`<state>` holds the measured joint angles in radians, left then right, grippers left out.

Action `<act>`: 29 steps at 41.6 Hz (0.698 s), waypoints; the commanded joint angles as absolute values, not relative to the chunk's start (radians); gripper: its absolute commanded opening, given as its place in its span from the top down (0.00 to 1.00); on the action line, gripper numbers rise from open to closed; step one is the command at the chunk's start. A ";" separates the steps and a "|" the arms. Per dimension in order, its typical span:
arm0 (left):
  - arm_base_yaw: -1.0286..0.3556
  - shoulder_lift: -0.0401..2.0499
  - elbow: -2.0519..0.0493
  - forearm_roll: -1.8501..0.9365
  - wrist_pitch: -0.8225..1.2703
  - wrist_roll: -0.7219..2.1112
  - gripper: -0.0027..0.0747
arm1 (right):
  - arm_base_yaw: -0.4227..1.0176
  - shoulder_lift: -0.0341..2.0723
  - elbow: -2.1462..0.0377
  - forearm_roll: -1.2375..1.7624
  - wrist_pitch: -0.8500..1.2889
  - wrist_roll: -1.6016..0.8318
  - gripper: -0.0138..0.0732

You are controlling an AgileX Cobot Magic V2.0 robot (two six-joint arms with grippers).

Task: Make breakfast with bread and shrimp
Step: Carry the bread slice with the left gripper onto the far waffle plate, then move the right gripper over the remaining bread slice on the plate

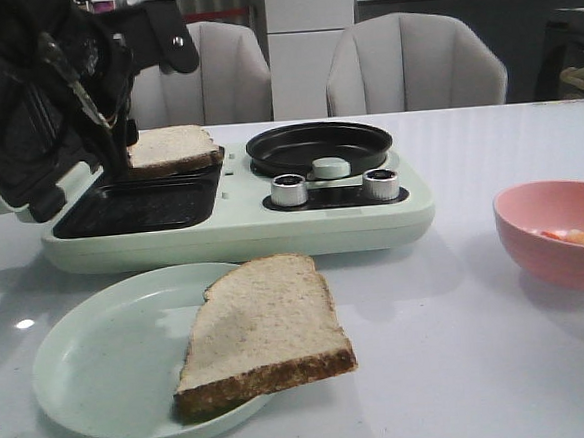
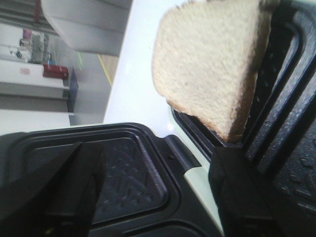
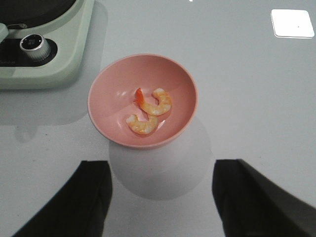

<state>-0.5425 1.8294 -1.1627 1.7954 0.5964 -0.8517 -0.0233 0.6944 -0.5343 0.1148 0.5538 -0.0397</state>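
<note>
One bread slice (image 1: pixel 172 147) lies tilted on the far edge of the sandwich maker's black lower plate (image 1: pixel 141 204); it also shows in the left wrist view (image 2: pixel 207 64). A second bread slice (image 1: pixel 265 331) lies on the pale green plate (image 1: pixel 92 363) at the front, overhanging its rim. My left gripper (image 1: pixel 110 131) is open and empty (image 2: pixel 155 192), above the hinge by the raised lid, apart from the bread. Two curled orange-pink shrimp (image 3: pixel 155 101) lie in the pink bowl (image 3: pixel 108 98), also in the front view (image 1: pixel 561 260). My right gripper (image 3: pixel 163 202) is open and empty, just short of the bowl.
The pale green breakfast machine (image 1: pixel 243 237) holds a black frying pan (image 1: pixel 319 147), two silver knobs (image 1: pixel 289 189) and a round pale-green knob (image 1: pixel 329 166). Its lid (image 1: pixel 16 138) stands open at the left. Two chairs stand behind the table.
</note>
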 commanded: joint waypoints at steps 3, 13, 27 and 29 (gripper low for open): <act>-0.633 1.681 -1.147 1.650 0.685 -0.733 0.32 | -0.024 0.697 -0.562 0.115 0.491 -0.046 0.21; -0.713 1.518 -1.163 0.846 0.793 -0.321 0.32 | -0.024 0.697 -0.562 0.115 0.491 -0.046 0.21; -0.713 1.158 -1.068 0.152 0.815 -0.050 0.32 | -0.024 0.697 -0.562 0.115 0.491 -0.046 0.21; -0.713 1.093 -1.022 0.087 0.792 -0.027 0.32 | -0.024 0.697 -0.562 0.115 0.491 -0.046 0.21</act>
<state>-0.7053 1.2012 -1.0466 0.1996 0.8557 -0.0747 -0.0233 0.6944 -0.5343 0.1148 0.5538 -0.0397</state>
